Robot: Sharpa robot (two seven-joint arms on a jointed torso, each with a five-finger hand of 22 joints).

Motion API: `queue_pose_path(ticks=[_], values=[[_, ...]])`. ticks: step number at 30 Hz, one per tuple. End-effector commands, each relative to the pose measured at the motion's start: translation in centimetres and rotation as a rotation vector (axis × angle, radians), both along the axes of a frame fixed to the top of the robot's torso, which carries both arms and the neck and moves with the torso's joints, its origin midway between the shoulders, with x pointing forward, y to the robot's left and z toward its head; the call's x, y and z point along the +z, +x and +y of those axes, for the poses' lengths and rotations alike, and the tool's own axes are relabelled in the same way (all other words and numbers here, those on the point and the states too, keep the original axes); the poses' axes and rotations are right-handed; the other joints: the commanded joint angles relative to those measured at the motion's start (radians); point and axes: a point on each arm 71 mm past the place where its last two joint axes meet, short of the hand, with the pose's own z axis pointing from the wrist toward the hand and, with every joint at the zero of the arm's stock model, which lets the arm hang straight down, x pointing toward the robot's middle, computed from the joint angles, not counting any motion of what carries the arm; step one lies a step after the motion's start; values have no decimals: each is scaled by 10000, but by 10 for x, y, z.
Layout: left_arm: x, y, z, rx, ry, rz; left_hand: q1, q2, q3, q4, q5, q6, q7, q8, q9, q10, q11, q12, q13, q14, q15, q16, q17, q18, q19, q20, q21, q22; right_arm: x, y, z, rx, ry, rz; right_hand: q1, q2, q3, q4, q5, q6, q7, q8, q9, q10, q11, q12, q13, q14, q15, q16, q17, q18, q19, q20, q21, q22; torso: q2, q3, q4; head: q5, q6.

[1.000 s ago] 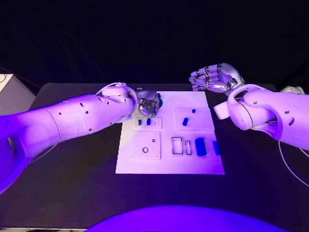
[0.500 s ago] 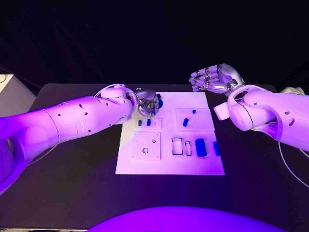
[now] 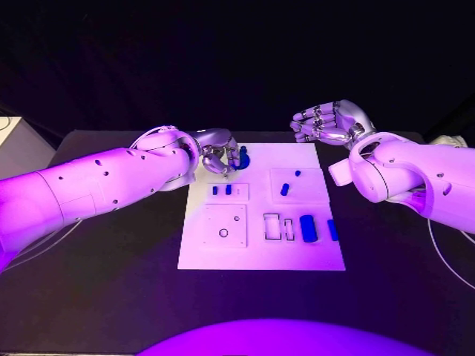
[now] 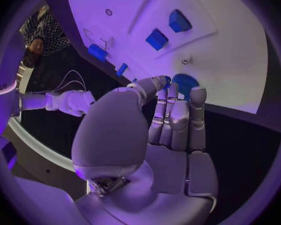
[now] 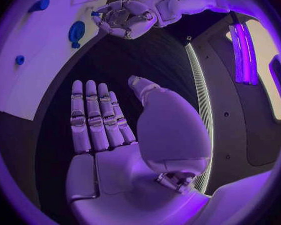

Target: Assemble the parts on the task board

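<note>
We see a black table (image 3: 109, 274) under dark surroundings, with the white task board (image 3: 261, 252) lying flat in its middle. Our left hand (image 3: 218, 152) hovers over the board's far left corner, fingers curled together just above a round blue part (image 3: 243, 159) that sits on the board there — whether the fingertips touch it, we cannot tell, and nothing is plainly held. Our right hand (image 3: 329, 120) hangs above the table beyond the board's far right corner, well apart from the parts; in the right wrist view its fingers stand straight and close together, holding nothing. Two small blue parts (image 3: 222, 189) stand side by side near the left hand, two more (image 3: 287, 187) lie in the square recess to their right, and longer blue pieces (image 3: 309, 227) rest along the board's right side.
</note>
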Motion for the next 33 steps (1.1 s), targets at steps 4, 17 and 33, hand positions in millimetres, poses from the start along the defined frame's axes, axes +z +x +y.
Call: queue_pose_path(ticks=[4,17,33], values=[[5,-2,12,285,-415,625,-156,-19,-15,-40,8,82,24,-38,17,166,-66,-87,13,97,4,67,38,-97,117,6,88,53,0,-1,1,196,-31,-64,12,81,3,-57,53,42,46,-65,-13,-18,-1,-18,-11,-69,24,-10,-21,67,-51,0,24,-21,-28,11,42,16,33],[-1,2,23,542,273,948,-181,-29,-33,-41,5,94,24,-46,22,181,-66,-105,15,98,7,65,21,-102,128,10,98,71,0,-1,1,198,-30,-55,12,81,3,-57,53,42,46,-65,-13,-18,-1,-18,-11,-69,24,-10,-21,67,-51,0,24,-21,3,-1,19,68,32],[-8,6,20,488,581,1102,-194,-51,-50,-62,3,104,12,-63,27,198,-73,-136,17,104,6,67,22,-104,131,15,103,82,0,-1,2,217,-25,-54,12,81,3,-57,53,42,46,-65,-13,-18,-1,-18,-11,-69,24,-10,-21,67,-51,0,24,-21,-9,-6,32,66,-4]])
